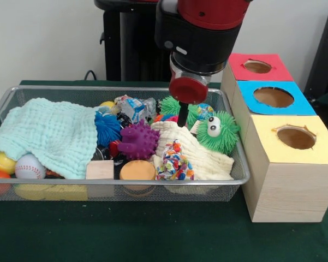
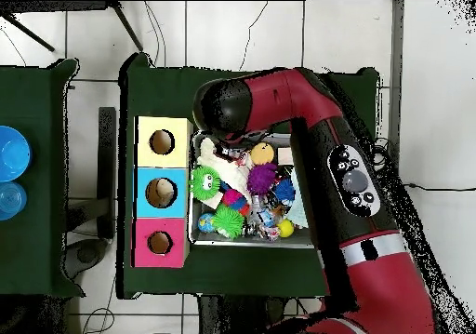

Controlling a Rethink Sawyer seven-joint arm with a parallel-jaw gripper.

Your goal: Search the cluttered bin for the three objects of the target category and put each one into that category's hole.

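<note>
The silver wire-mesh bin point(image 1: 125, 88) is full of toys and cloths; it also shows in the overhead view point(image 2: 251, 244). One clear crinkly packet with blue and red print point(image 1: 132, 106) lies at the bin's back, behind the blue spiky ball point(image 1: 107, 129). No other packets show for certain. My gripper point(image 1: 183, 121) hangs down into the bin right of the packet, its tip at the cream cloth point(image 1: 199, 155) beside the green googly-eyed toy point(image 1: 217, 132). In the overhead view the arm hides it.
Three wooden boxes with holes stand beside the bin: red point(image 1: 257, 66), blue point(image 1: 273, 97), yellow point(image 1: 296, 137). A mint cloth point(image 1: 49, 134), purple spiky ball point(image 1: 137, 141), confetti-patterned bundle point(image 1: 173, 161), balls, an orange disc and a wooden block crowd the bin.
</note>
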